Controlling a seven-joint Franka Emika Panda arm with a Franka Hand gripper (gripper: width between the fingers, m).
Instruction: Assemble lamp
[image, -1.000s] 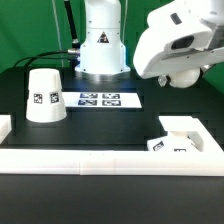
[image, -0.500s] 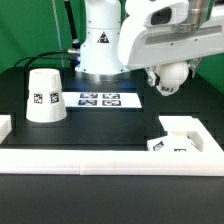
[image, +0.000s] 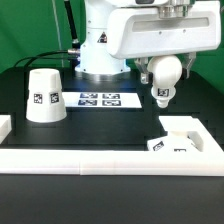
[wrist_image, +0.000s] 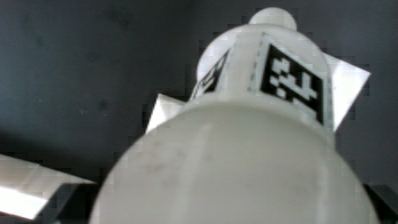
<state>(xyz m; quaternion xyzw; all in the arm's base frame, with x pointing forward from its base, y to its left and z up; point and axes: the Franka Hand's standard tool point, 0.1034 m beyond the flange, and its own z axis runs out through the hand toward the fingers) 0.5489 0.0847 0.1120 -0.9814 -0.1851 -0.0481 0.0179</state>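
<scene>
The pincer (image: 164, 66) hangs above the table (image: 110, 130), clenched around the bulb (image: 163, 88). The bulb's round body sits up between the fingers and its narrow neck points down. The fingers themselves show on either side of the bulb, below the arm's (image: 160, 35) bulky white head. The bulb is clear of the table, over the stretch between the middle and the edge on the exterior view's right, and nearer the near edge than the far one.

In the wrist view the bulb (wrist_image: 231, 150) fills the lower middle of the picture, its neck tapering away over the dark tabletop. A black-and-white square tag (wrist_image: 294, 80) is stuck on the neck. It shows only a block pattern, no letters. A small tag also shows low on the neck in the exterior view.

Just beyond the bulb, toward the exterior view's left, the marker board (image: 100, 100) lies flat near the far edge with two rows of square tags. Farther that way the shade (image: 43, 95) stands upright with its wide end down, bearing two tags on its side.

The base (image: 170, 146) lies by the near corner on the exterior view's right, tucked into the angle of a white rail (image: 100, 162) that runs along the near edge. Its tags are too small to read.
</scene>
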